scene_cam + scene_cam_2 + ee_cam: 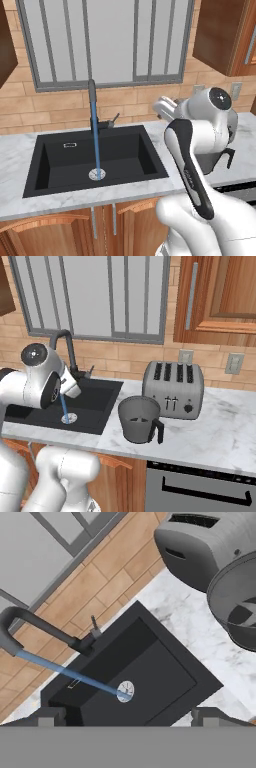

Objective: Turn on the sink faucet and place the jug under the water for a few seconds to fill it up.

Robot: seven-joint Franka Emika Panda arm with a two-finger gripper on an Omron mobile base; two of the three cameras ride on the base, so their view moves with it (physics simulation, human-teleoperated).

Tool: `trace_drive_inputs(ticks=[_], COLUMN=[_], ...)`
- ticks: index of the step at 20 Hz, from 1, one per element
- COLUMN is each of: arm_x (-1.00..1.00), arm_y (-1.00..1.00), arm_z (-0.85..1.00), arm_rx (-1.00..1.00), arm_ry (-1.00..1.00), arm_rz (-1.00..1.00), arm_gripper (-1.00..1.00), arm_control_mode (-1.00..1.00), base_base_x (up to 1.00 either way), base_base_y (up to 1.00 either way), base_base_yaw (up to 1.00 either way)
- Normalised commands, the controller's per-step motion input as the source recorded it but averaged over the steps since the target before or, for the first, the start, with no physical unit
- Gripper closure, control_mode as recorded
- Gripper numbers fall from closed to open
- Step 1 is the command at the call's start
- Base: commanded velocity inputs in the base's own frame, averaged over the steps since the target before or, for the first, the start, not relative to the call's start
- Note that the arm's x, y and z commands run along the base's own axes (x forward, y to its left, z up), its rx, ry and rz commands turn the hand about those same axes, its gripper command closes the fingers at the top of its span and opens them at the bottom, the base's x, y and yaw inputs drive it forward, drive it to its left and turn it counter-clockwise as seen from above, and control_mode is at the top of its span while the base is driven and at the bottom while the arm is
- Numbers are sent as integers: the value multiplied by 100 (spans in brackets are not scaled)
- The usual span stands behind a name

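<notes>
Jug (138, 419) on worktop (220, 436) looks light, rigid, prob. slick; take by rim or handle (158, 432). Fingers (45, 717) spread, holding nothing.

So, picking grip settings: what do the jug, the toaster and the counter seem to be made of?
Jug: dark grey, slightly see-through walls, likely smoked plastic or glass; black handle.
Toaster: silver-grey with a soft sheen, probably brushed metal.
Counter: white with grey veining, looks like polished marble, though it could be imitation.
</notes>
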Motion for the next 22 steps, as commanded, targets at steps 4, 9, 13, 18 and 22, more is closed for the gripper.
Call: trace_drive_inputs(ticks=[4, 9, 13, 18, 22], arm_x=[-90, -100, -99, -76, -34], arm_y=[-36, -46, -65, -94, -99], arm_z=[0, 0, 0, 0, 0], arm_rx=[0, 0, 0, 0, 0], arm_ry=[0, -4, -5, -12, -10], arm_rz=[1, 0, 0, 0, 0], arm_gripper=[-100, -100, -100, -100, -100], arm_control_mode=[-100, -100, -100, -100, -100], base_base_x=[0, 0, 0, 0, 0], base_base_y=[0, 0, 0, 0, 0], base_base_yaw=[0, 0, 0, 0, 0])
